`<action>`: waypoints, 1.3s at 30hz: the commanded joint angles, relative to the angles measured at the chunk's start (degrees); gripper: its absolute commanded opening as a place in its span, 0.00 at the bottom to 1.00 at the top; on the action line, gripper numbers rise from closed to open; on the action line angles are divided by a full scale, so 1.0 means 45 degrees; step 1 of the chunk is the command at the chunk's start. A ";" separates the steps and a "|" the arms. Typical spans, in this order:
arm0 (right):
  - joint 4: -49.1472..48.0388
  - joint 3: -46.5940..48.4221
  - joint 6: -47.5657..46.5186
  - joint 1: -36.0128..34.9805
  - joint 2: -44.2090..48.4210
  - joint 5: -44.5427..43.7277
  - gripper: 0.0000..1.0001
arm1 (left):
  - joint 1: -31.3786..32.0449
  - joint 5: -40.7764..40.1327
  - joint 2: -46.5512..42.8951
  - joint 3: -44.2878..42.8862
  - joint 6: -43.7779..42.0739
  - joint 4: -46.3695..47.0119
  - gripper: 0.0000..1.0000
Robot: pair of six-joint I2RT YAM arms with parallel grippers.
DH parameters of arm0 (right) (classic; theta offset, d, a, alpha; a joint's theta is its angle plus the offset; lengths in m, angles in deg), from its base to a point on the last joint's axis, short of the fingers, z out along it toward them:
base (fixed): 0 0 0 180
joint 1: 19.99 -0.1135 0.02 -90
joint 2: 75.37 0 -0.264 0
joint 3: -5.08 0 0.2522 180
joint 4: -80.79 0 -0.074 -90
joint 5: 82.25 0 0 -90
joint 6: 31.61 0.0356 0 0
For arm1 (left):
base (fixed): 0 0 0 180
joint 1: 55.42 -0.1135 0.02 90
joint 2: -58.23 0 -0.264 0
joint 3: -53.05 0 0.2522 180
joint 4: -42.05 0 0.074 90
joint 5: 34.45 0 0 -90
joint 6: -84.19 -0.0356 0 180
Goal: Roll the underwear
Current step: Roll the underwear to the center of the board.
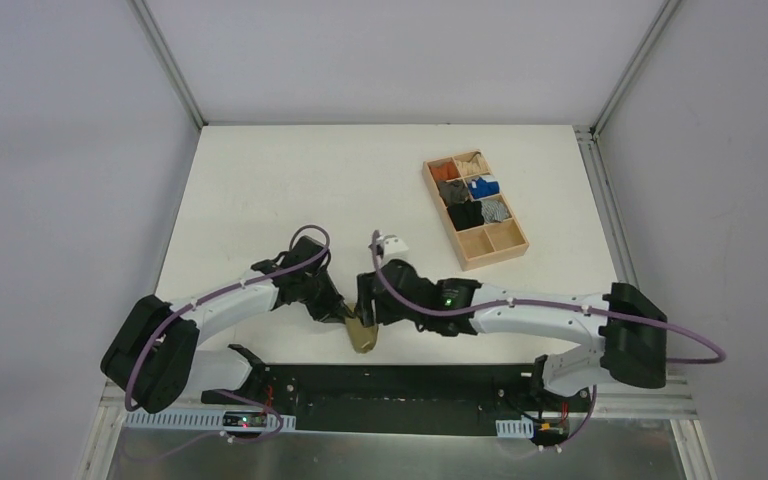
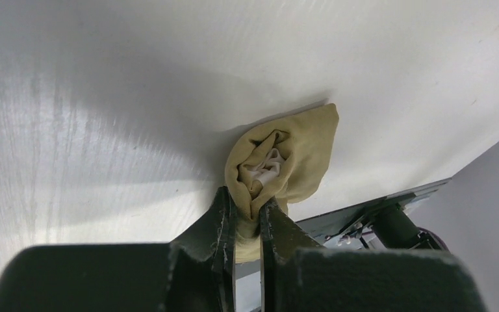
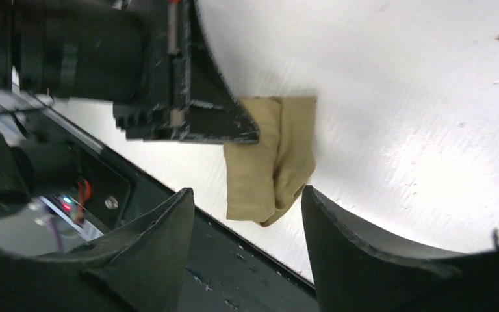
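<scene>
The underwear [image 1: 362, 335] is an olive-khaki bundle rolled up at the table's near edge, between the two arms. In the left wrist view the underwear [image 2: 286, 162] shows a spiral end with a bit of white waistband tucked inside. My left gripper [image 2: 248, 205] is shut on the left side of that roll. In the right wrist view the underwear [image 3: 269, 159] lies just beyond my right gripper [image 3: 247, 194], whose jaws stand wide open with nothing between them. The left fingers [image 3: 188, 104] reach onto the roll from the upper left.
A wooden tray [image 1: 508, 240] with compartments holding small coloured fabric bundles stands at the right middle of the white table [image 1: 260, 180]. A small white mount sits on my right arm's wrist. The black base rail [image 1: 400, 385] runs along the near edge.
</scene>
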 commanded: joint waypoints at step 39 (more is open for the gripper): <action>-0.3289 -0.1161 -0.0274 -0.2762 -0.3421 -0.1604 0.00 | 0.0220 -0.1143 -0.1025 -0.1923 0.1170 -0.3822 0.72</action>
